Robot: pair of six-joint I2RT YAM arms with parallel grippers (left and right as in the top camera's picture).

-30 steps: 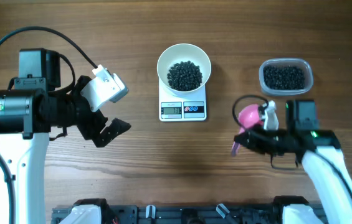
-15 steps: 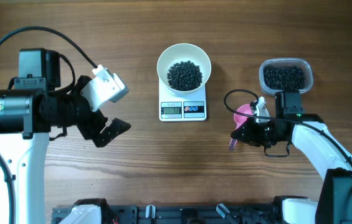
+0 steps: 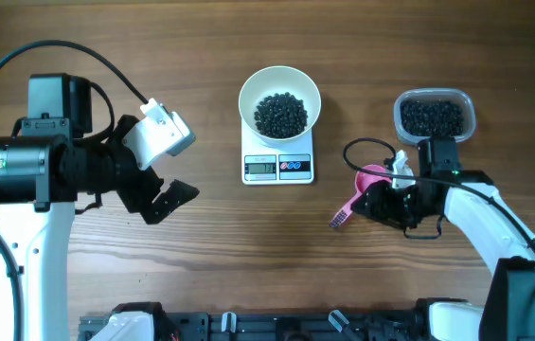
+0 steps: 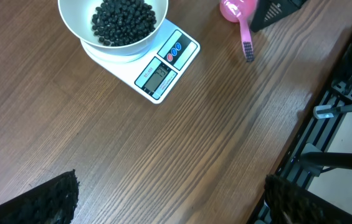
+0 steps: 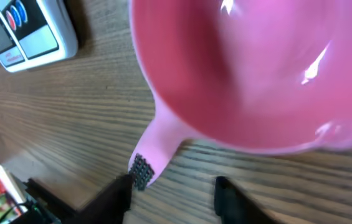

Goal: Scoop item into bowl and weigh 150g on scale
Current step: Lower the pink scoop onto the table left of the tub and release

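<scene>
Pink scoop (image 3: pixel 354 195) lies empty on table (image 3: pixel 248 251), just left of right tool (image 3: pixel 382 202). Handle points near-left, cup far-right. Right tool half-parted, holding nothing. Left tool (image 4: pixel 172 200) wide, well apart. Beans (image 3: pixel 280 114) in bowl (image 3: pixel 245 95) on scale (image 3: pixel 278 169).

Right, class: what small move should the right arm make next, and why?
Probably raise the right fingers clear of the pink scoop: it lies empty on the table, they stand apart beside its handle, and beans sit in the bowl on the scale.
</scene>
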